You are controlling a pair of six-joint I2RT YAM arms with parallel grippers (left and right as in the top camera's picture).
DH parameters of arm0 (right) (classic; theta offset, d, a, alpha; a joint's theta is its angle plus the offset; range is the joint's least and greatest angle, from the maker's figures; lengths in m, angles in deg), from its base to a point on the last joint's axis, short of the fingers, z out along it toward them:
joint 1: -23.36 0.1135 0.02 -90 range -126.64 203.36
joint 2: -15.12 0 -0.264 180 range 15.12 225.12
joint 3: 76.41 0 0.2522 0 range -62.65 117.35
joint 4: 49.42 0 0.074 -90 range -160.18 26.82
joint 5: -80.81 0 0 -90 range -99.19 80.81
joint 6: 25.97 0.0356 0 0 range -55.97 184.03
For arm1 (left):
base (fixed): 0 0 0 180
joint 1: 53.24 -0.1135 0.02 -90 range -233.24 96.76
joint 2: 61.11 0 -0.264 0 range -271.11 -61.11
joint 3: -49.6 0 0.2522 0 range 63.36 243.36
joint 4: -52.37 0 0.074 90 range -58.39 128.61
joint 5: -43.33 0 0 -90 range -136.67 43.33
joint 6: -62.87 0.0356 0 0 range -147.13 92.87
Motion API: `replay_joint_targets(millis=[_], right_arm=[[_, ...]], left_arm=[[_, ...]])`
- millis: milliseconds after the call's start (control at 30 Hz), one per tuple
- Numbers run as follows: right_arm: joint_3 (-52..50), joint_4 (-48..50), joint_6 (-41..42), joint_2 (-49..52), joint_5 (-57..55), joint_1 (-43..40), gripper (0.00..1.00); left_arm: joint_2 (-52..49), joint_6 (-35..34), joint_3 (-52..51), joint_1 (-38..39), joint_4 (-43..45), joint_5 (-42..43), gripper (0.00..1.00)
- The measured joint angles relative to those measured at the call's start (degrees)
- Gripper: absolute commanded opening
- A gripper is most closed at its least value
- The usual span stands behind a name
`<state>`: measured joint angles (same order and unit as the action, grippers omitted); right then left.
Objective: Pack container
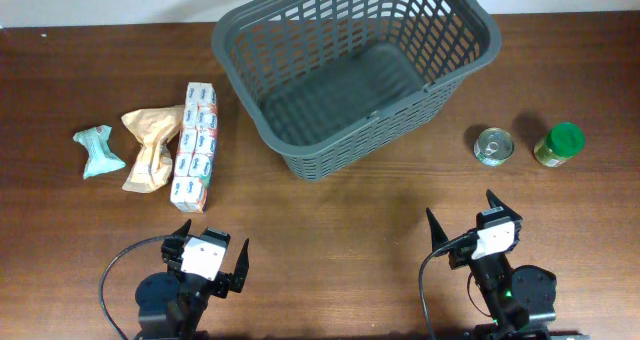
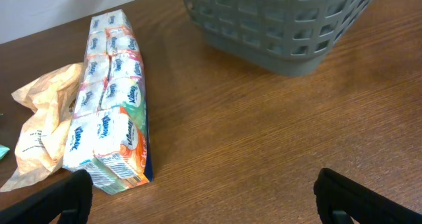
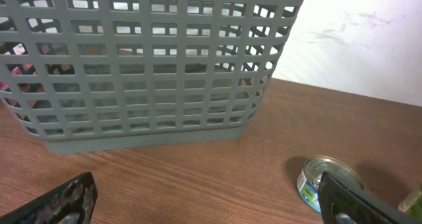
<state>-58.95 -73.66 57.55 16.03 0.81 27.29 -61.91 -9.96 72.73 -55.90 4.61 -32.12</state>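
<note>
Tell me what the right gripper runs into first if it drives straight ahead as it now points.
Most likely the near wall of the container, dead ahead of the right gripper. The tin can sits nearer but just right of that line, so a finger might brush it first.

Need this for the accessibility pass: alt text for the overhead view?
Empty dark grey lattice basket at the far centre of the table; left gripper and right gripper open and empty at the near edge. Left of it lie a tissue multipack, tan paper bag and teal packet; right of it, a tin can and green-lidded jar.
</note>
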Motion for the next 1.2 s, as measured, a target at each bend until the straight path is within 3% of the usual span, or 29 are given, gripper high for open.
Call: replay_joint_targets(millis=[800,1000,1200], right_arm=[[0.0,0.0,0.0,0.0,0.0,0.0,0.99],[0.0,0.0,1.5,0.0,1.2,0.0,0.99],[0.6,-1.7,13.1,0.0,4.7,0.0,0.99]], left_arm=[[0.0,0.0,0.0,0.0,0.9,0.0,0.99],[0.0,2.4,-0.2,0.0,12.1,0.2,0.99],[0.0,0.7,2.4,0.0,20.2,1.3,0.99]])
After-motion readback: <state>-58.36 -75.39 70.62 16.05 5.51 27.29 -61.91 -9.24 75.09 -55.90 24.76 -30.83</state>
